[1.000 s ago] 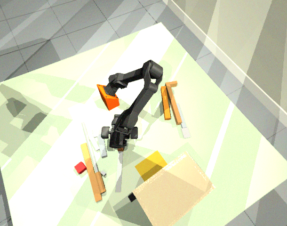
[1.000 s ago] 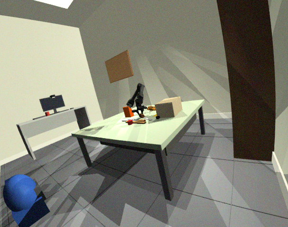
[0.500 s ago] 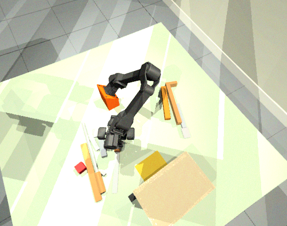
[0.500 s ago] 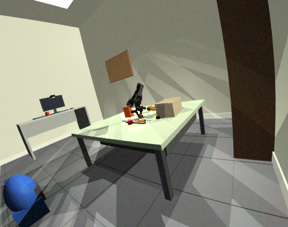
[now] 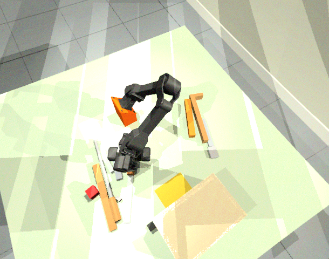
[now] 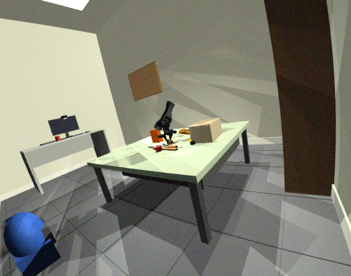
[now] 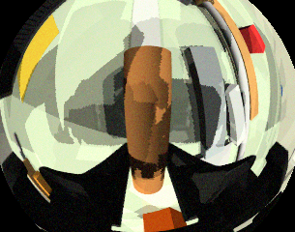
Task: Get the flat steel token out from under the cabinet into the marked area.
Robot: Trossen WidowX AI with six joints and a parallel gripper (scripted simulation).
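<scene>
My gripper (image 5: 128, 167) (image 6: 168, 138) (image 7: 146, 146) is shut on the brown handle of a tool with a long, flat grey blade, which points forward away from the wrist camera. The gripper hangs low over the table, right of the yellow marked area (image 5: 172, 190) (image 7: 37, 57). The tan cabinet (image 5: 206, 214) (image 6: 206, 129) stands just beyond the yellow area. The steel token shows in no view. The cabinet's vent slots cannot be made out.
A long orange stick (image 5: 105, 195) (image 7: 244, 52), a thin grey rod (image 5: 101, 164), a short grey bar (image 5: 118, 175) and a red cube (image 5: 91, 192) (image 7: 251, 39) lie to the gripper's right. Two orange bars (image 5: 197, 118) lie to the left. An orange block (image 5: 125, 111) sits at the arm's base. A small black cube (image 5: 151, 226) lies by the cabinet.
</scene>
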